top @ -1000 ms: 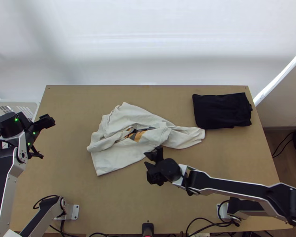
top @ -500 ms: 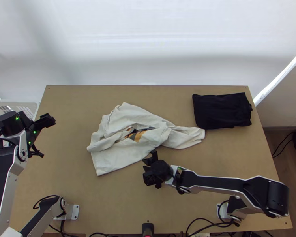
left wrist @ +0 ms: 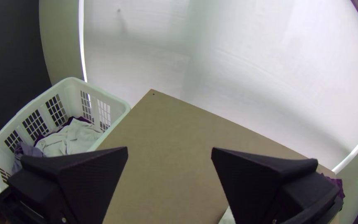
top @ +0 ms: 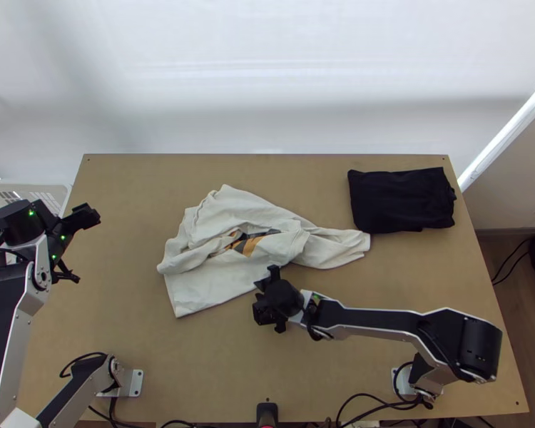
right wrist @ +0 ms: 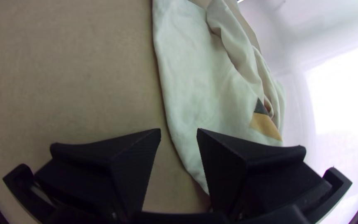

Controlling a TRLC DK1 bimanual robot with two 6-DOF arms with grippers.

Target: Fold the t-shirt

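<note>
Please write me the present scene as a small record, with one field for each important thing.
garment: pale t-shirt, bunched and creased on the table, one narrow part stretched toward the right
print: dark and orange patch, partly covered by folds
right gripper: at the t-shirt's near edge, jaws apart
left gripper: at the table's left side, away from the t-shirt, jaws apart
other cloth: black, folded flat, far right of the table
basket: white, beyond the left edge, with clothes inside
fold state: not neatly folded

Left tool (top: 86, 247), right tool (top: 258, 299) both agape.
</note>
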